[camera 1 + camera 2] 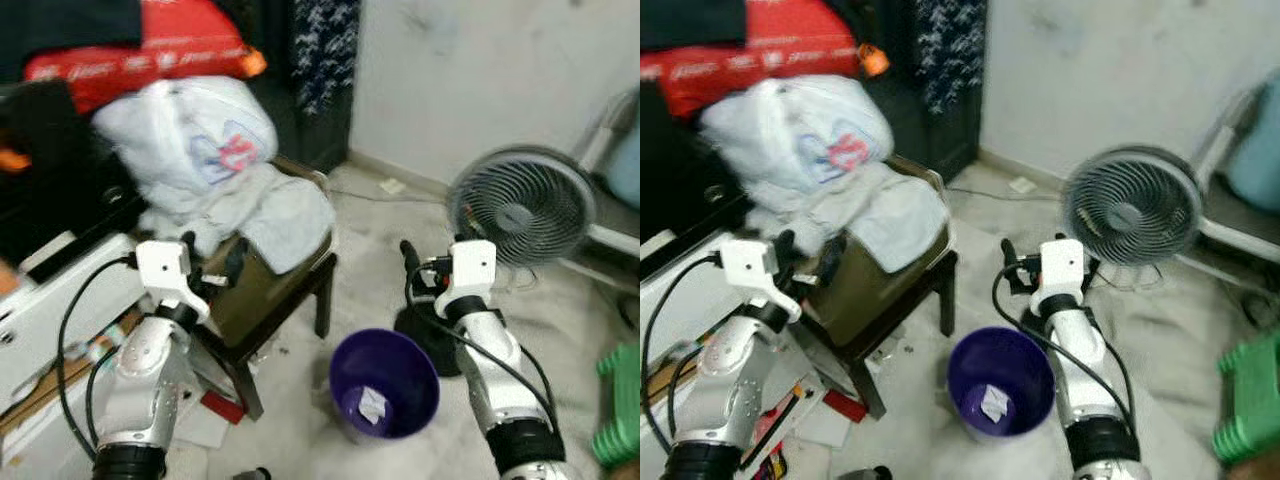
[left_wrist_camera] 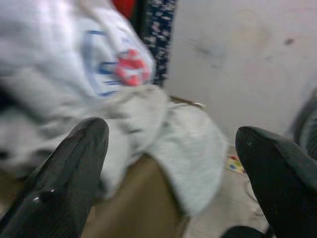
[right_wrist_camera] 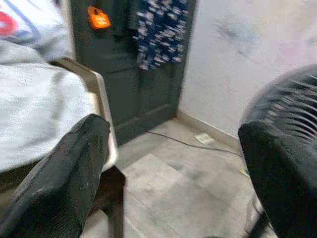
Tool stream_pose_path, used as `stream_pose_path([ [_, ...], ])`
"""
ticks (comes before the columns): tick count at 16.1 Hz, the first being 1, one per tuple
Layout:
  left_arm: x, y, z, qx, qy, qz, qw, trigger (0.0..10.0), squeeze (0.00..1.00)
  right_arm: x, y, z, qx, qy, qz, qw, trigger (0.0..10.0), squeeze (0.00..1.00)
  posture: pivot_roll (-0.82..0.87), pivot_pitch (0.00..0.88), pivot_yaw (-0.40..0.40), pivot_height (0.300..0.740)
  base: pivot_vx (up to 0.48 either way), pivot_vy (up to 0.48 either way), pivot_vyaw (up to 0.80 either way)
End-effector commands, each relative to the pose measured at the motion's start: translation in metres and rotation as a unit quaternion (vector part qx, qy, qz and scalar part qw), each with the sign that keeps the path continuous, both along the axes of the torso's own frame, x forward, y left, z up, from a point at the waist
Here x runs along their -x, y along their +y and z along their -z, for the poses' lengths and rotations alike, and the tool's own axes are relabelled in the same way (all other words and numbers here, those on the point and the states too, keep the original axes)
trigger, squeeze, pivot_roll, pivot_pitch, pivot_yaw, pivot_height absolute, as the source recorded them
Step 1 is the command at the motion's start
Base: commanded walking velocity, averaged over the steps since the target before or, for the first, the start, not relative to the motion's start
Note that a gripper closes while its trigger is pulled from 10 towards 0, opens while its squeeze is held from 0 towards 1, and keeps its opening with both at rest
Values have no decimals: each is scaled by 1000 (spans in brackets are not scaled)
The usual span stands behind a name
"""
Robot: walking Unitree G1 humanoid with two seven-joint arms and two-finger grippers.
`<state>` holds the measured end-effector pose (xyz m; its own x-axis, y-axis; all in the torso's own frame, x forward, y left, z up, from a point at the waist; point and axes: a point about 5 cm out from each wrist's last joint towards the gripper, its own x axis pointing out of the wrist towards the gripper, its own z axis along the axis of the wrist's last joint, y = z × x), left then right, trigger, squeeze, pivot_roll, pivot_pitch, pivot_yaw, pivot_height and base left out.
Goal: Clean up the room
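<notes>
Facing grey cloth [image 2: 163, 134] on chair [image 1: 262, 290], left gripper [image 1: 212, 262] jaws spread, apart from it

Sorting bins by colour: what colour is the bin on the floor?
Purple bin, clearest in the left eye view.

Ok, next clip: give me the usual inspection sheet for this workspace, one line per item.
Surface: pale floor, dusty, with scraps near the chair legs.
Job's things: purple bin on the floor between the arms, a crumpled paper inside it.
Clutter: grey cloths and a white plastic bag heaped on a dark wooden chair; papers and a red item on the floor under it.
Grippers: left gripper open, facing the cloth pile; right gripper open, raised by the fan, holding nothing.
Cables: black cable along each arm; a thin cord on the floor by the wall.
Surroundings: floor fan, green stool, dark door, red bag up top.
</notes>
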<state>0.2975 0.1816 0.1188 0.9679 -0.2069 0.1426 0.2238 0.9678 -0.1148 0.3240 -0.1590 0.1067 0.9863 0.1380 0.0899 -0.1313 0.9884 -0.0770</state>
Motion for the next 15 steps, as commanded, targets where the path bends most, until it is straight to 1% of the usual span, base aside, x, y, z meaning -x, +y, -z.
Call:
stream_pose_path([
  [1, 3, 4, 0, -4, -1, -9, 1000, 10000, 0, -2, 12, -8, 1, -10, -22, 1000, 10000, 0, -2, 0, 2, 740, 0, 0, 800],
  [3, 6, 2, 3, -2, 2, -12, 1000, 10000, 0, -2, 21, -11, 14, -17, -53, 998, 10000, 0, -1, 0, -8, 740, 0, 0, 800],
  [5, 8, 1, 0, 0, -2, -15, 1000, 10000, 0, -1, 22, -11, 12, -14, -55, 998, 10000, 0, 4, 0, -21, 740, 0, 0, 800],
  [6, 10, 1, -5, 2, -12, -16, 1000, 10000, 0, -1, 24, -14, 12, -16, -60, 998, 10000, 0, 8, 0, -30, 740, 0, 0, 800],
  [7, 9, 0, -9, 4, -21, -12, 1000, 10000, 0, -2, 26, -16, 13, -17, -63, 998, 10000, 0, 8, 0, -28, 740, 0, 0, 800],
  [8, 7, -2, -8, 2, -19, -10, 1000, 10000, 0, -4, 27, -17, 13, -18, -65, 998, 10000, 0, 7, 0, -27, 740, 0, 0, 800],
  [9, 7, -6, -3, -5, -12, -2, 1000, 10000, 0, -4, 26, -13, 19, -16, -63, 998, 10000, 0, -1, 0, -21, 740, 0, 0, 800],
  [10, 9, -7, 1, -12, -5, -4, 1000, 10000, 0, -4, 22, -14, 11, -16, -46, 999, 10000, 0, -4, 0, -17, 740, 0, 0, 800],
  [11, 13, -7, -1, -4, -5, -4, 1000, 10000, 0, -2, 22, -20, 2, -22, -42, 999, 10000, 0, -10, 0, -13, 740, 0, 0, 800],
  [12, 17, -8, 2, -10, 4, -2, 1000, 10000, 0, 3, 24, -19, 4, -22, -46, 999, 10000, 0, -11, 0, -10, 740, 0, 0, 800],
  [13, 17, -8, 4, -14, 9, -2, 1000, 10000, 0, 4, 24, -17, 3, -19, -46, 999, 10000, 0, -11, 0, -9, 740, 0, 0, 800],
  [15, 20, -10, 1, -16, 8, 1, 1000, 10000, 0, 10, 20, -11, 3, -9, -42, 999, 10000, 0, -10, 0, -7, 740, 0, 0, 800],
])
